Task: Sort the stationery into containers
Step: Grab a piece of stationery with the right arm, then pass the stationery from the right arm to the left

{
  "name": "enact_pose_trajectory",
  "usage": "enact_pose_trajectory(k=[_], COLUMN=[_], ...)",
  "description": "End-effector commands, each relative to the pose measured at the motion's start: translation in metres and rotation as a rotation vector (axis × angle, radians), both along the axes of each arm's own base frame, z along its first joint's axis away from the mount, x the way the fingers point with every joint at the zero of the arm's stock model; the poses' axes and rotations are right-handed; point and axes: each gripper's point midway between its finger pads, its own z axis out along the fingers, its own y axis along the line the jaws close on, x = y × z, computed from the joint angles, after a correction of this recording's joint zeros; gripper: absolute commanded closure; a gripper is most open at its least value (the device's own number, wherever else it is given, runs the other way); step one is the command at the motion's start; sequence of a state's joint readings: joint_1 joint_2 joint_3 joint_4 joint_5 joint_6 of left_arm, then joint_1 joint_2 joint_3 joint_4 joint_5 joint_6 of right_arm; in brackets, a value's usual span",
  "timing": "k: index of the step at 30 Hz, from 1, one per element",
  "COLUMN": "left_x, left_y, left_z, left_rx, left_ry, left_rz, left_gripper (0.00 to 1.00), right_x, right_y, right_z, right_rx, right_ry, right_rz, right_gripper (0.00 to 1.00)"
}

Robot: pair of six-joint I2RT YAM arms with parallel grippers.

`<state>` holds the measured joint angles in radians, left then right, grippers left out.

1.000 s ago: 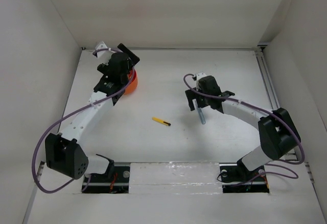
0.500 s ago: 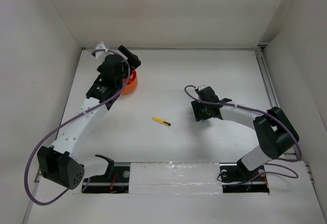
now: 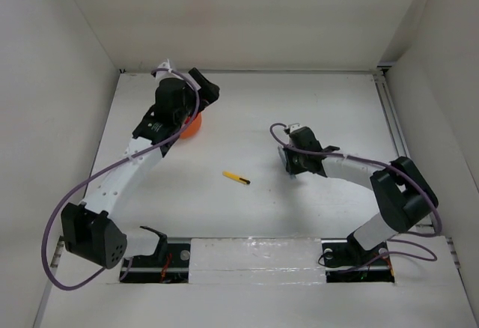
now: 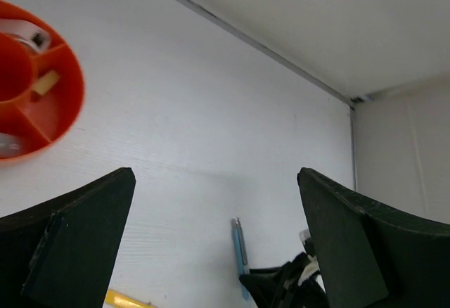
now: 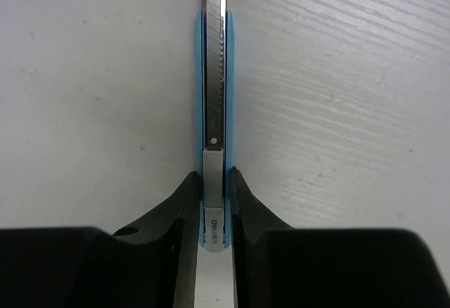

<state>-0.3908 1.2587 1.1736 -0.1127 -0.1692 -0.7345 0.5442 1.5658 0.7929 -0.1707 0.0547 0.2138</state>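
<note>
Orange cup point(image 4: 70, 111), blue-and-silver cutter point(image 5: 214, 76), yellow pen point(image 3: 236, 179) with a black tip, white table point(image 3: 299, 103).

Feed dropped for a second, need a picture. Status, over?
Left hand open, near cup. Right hand shut on blue cutter, flat on table. Yellow pen loose mid-table. Left arm over cup, may block drop.

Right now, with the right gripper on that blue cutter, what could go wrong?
The right gripper pinches the blue cutter seemingly near one end; lifted, the free end may droop or slip. The left gripper hangs open near the orange cup, so a drop-off there could crowd both arms.
</note>
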Motion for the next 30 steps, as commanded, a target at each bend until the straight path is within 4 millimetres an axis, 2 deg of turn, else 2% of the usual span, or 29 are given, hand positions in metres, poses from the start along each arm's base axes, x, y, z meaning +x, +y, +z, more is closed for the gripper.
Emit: enact_pose_trajectory(k=[1,2,3,4,5,7,8,9,10,11,12,13,14,15,18,24,30], left_x=[0.001,0.000,0.001,-0.008,-0.007,-0.019,-0.019,-0.020,-0.020,-0.023,-0.023,-0.024,-0.026,-0.025,-0.026,-0.021,-0.017], left_y=[-0.047,-0.055,-0.063,-0.075,-0.083,-0.100,-0.103,-0.105,-0.109,-0.114,-0.118,-0.120,-0.123,-0.124,-0.128,-0.131,-0.130], left_z=[0.023,0.022,0.014,0.017,0.022,0.012,0.019,0.010,0.012,0.002,0.005,0.000,-0.004,0.005,-0.004,-0.005,0.001], left_rx=[-0.069,-0.082,-0.091,-0.117,-0.134,-0.180,-0.189,-0.202,-0.216,-0.223,-0.236,-0.252,-0.266,-0.275,-0.298,-0.317,-0.314], left_ry=[-0.078,-0.079,-0.067,-0.074,-0.113,-0.116,-0.162,-0.147,-0.154,-0.136,-0.154,-0.140,-0.132,-0.169,-0.162,-0.173,-0.195], left_rz=[-0.254,-0.297,-0.338,-0.421,-0.460,-0.578,-0.599,-0.612,-0.632,-0.674,-0.691,-0.703,-0.729,-0.732,-0.750,-0.758,-0.738], left_gripper=[0.00,0.00,0.00,0.00,0.00,0.00,0.00,0.00,0.00,0.00,0.00,0.00,0.00,0.00,0.00,0.03,0.18], right_x=[0.005,0.017,0.023,0.029,0.036,0.047,0.052,0.055,0.059,0.062,0.061,0.065,0.065,0.066,0.071,0.065,0.056], right_y=[0.025,0.030,0.031,0.035,0.033,0.046,0.046,0.052,0.057,0.059,0.065,0.068,0.073,0.074,0.085,0.117,0.144], right_z=[0.021,0.041,0.048,0.059,0.066,0.093,0.105,0.112,0.129,0.142,0.149,0.166,0.173,0.178,0.210,0.262,0.282], right_rx=[0.115,0.130,0.121,0.135,0.136,0.190,0.212,0.237,0.265,0.282,0.301,0.320,0.328,0.334,0.393,0.460,0.497], right_ry=[-0.063,-0.117,-0.146,-0.172,-0.193,-0.251,-0.281,-0.296,-0.332,-0.363,-0.368,-0.403,-0.413,-0.424,-0.467,-0.549,-0.570], right_rz=[0.058,0.060,0.072,0.073,0.071,0.091,0.089,0.105,0.115,0.117,0.127,0.129,0.140,0.140,0.169,0.235,0.292], right_gripper=[1.00,1.00,1.00,1.00,1.00,1.00,1.00,1.00,1.00,1.00,1.00,1.00,1.00,1.00,1.00,1.00,1.00])
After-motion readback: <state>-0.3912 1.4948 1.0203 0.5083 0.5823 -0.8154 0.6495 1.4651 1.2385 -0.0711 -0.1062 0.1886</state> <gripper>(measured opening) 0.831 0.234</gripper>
